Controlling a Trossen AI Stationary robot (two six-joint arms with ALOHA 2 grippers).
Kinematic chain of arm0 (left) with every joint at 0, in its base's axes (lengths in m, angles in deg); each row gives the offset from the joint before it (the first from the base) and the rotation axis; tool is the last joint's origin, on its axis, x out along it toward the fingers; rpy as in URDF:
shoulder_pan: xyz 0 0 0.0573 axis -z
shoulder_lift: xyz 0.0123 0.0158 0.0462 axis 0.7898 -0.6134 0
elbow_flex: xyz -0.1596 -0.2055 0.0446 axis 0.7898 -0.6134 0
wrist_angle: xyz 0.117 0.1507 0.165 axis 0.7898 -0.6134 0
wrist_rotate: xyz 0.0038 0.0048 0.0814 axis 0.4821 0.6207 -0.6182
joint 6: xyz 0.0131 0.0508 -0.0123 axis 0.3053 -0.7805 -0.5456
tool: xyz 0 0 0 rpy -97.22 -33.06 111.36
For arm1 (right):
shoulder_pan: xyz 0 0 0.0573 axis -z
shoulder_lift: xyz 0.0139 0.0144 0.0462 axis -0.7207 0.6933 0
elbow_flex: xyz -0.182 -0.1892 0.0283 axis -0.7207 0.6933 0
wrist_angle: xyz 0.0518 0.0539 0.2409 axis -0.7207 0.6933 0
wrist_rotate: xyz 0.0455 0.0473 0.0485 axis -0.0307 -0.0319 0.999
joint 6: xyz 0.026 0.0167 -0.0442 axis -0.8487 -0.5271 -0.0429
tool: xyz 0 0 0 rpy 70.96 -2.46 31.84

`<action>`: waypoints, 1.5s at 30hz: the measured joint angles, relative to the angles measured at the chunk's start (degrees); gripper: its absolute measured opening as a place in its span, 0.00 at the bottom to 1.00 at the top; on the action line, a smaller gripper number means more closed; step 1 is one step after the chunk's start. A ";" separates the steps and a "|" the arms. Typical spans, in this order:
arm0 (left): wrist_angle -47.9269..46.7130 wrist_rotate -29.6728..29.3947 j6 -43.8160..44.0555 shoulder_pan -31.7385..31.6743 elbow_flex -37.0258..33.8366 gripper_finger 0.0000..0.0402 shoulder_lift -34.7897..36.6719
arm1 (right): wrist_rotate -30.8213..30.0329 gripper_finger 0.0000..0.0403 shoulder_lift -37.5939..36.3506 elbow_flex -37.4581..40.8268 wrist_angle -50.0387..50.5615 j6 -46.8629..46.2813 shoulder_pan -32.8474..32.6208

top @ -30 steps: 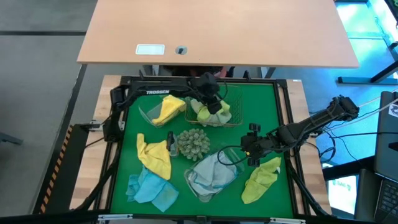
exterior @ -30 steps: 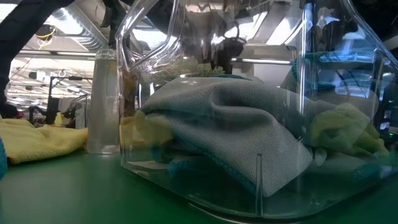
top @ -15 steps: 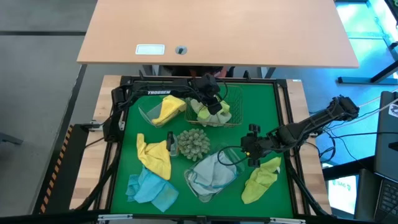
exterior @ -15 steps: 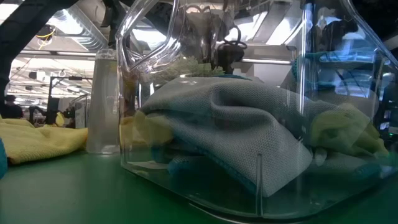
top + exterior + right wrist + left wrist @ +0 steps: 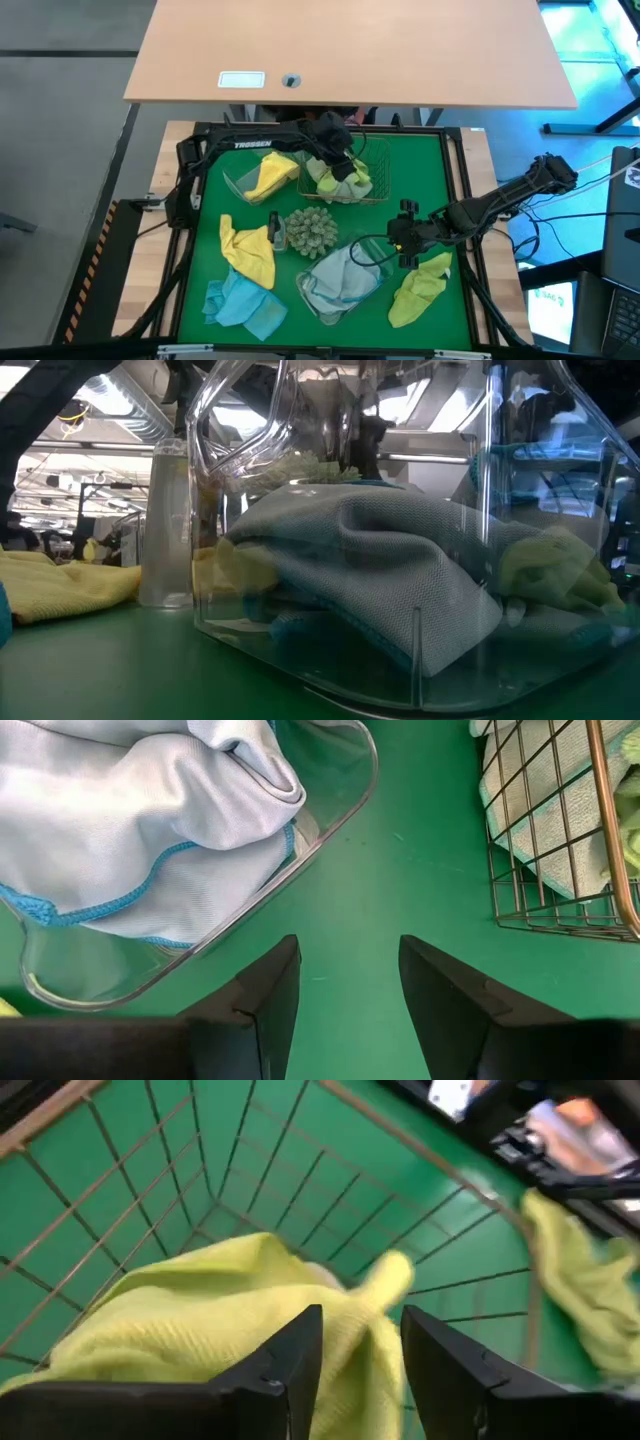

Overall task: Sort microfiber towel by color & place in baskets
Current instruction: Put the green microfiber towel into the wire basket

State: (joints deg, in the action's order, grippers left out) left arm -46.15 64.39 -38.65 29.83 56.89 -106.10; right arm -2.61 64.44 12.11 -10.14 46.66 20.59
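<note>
Over the green counter (image 5: 205, 250), seen from above, the left hand (image 5: 343, 170) hangs in the rectangular wire-mesh basket (image 5: 378, 152) on a pale lime cloth, while the right hand (image 5: 404, 243) waits between the clear plastic tub of light blue cloths (image 5: 340, 280) and a loose lime-green towel (image 5: 420, 285); yellow and blue towels lie loose at the near left. At counter level, the tub's blue-grey cloth (image 5: 380, 560) fills the view. Past the left wrist, the fingers (image 5: 290, 1370) stand parted above the lime cloth (image 5: 230, 1310), gripping nothing; lifting away could snag fabric and drag it out. Past the right wrist, the fingers (image 5: 260, 1000) gape over bare counter; swinging toward the towel could knock the tub's rim (image 5: 330, 830).
</note>
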 joint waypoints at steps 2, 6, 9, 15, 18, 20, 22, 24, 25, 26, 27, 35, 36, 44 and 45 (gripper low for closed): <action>-0.35 1.41 -0.14 -0.66 0.00 0.33 0.83 | 0.01 0.43 0.00 0.00 0.04 0.00 0.00; -1.04 1.64 -0.23 -1.26 0.00 0.33 3.47 | 0.30 0.43 0.00 -0.02 0.01 0.00 0.02; -2.73 1.55 -0.75 -1.18 0.00 0.32 6.44 | 1.71 0.43 0.00 -0.02 0.01 0.00 0.02; -10.37 -3.01 -4.93 -0.51 0.07 0.32 13.13 | 6.60 0.43 0.00 -0.06 0.06 -0.02 0.02; -15.58 -5.13 -7.38 0.52 0.07 0.32 16.80 | 10.56 0.43 0.00 -0.67 0.16 -0.05 0.01; -18.86 -5.80 -8.56 1.27 0.07 0.32 19.18 | 13.51 0.43 0.00 -1.34 0.15 -0.07 0.00; -21.32 -5.80 -9.23 2.31 0.07 0.32 21.34 | 16.57 0.43 0.00 -1.90 0.08 -0.81 -0.02; -23.68 -5.89 -9.28 3.44 0.07 0.32 23.61 | 19.27 0.43 0.00 -2.16 -0.13 -3.76 -0.04; -24.70 -6.02 -9.30 4.19 0.07 0.32 24.48 | 20.79 0.43 0.00 -2.16 -0.04 -5.45 -0.04; -25.01 -6.27 -9.32 5.11 0.07 0.32 25.29 | 22.18 0.43 0.00 -2.16 0.06 -7.12 -0.07; -25.63 -6.96 -9.37 6.03 0.09 0.32 26.11 | 23.44 0.43 0.00 -2.16 0.04 -8.74 -0.48; -29.53 -17.68 -13.74 15.97 0.09 0.32 29.69 | 25.22 0.43 0.00 -2.16 -0.18 -19.79 -9.51; -29.38 -17.80 -13.74 17.19 0.09 0.32 29.77 | 24.96 0.43 0.00 -2.16 -0.31 -20.98 -10.96; -29.30 -20.36 -13.48 26.76 -0.47 0.32 29.80 | 15.69 0.43 0.88 -2.16 -0.44 -29.48 -20.61; -29.04 -21.51 -13.24 27.84 -1.02 0.32 29.81 | 15.11 0.43 1.28 -2.16 -0.47 -30.07 -21.64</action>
State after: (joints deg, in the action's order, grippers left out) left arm -75.20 42.88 -51.90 57.67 55.88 -76.29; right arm 12.50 65.73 9.95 -10.61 16.59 -1.05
